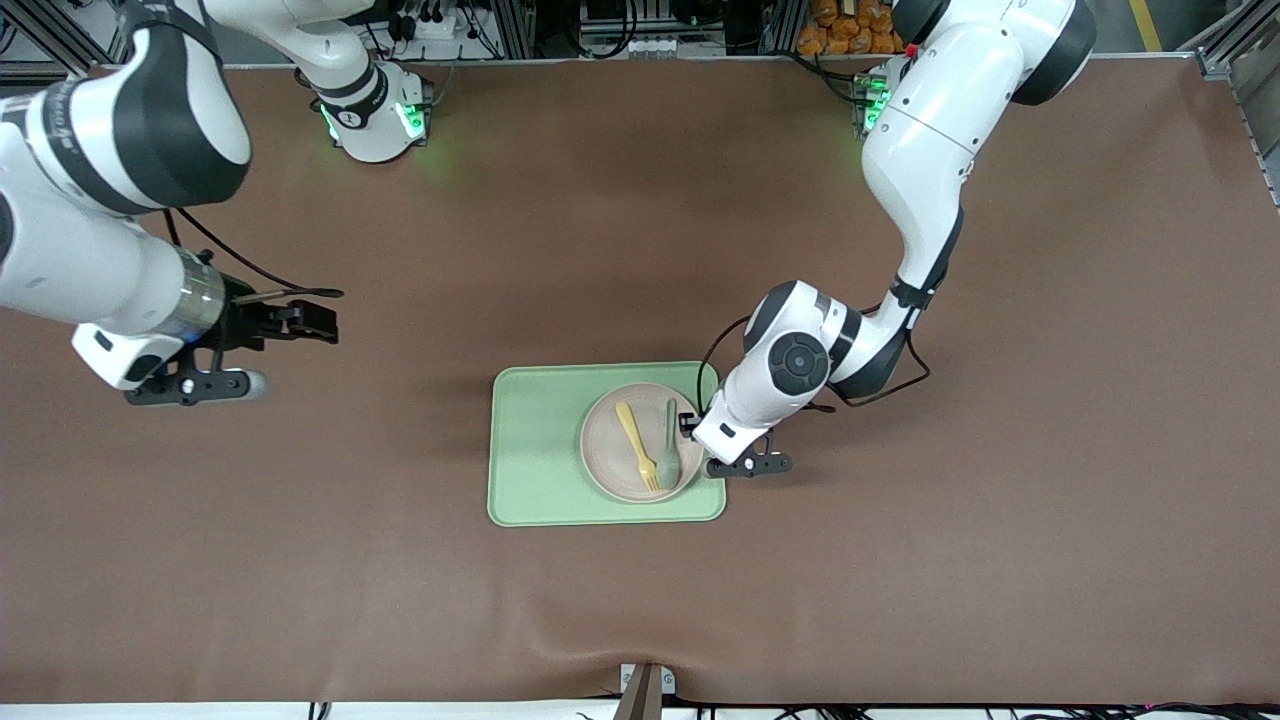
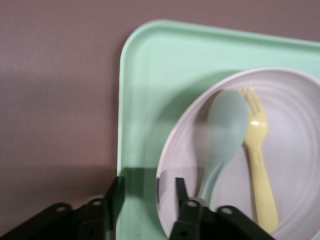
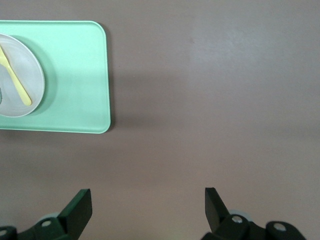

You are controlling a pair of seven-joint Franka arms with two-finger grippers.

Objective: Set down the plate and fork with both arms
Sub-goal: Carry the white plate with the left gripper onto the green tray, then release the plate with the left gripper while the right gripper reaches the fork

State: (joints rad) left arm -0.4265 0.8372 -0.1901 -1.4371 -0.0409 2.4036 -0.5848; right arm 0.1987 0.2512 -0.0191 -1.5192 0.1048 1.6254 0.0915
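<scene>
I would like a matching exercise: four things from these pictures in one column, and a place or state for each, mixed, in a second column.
1. fork
2. plate
3. left gripper
4. right gripper

a. open, at the plate's rim
b. open, over bare table toward the right arm's end
c. lies on the plate beside the spoon
d. rests on the tray

Pairs: 1-c, 2-d, 3-a, 4-b

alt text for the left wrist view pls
The left gripper, fingers open, straddles the rim of the plate on a green tray. A fork and a spoon lie side by side on the plate.
</scene>
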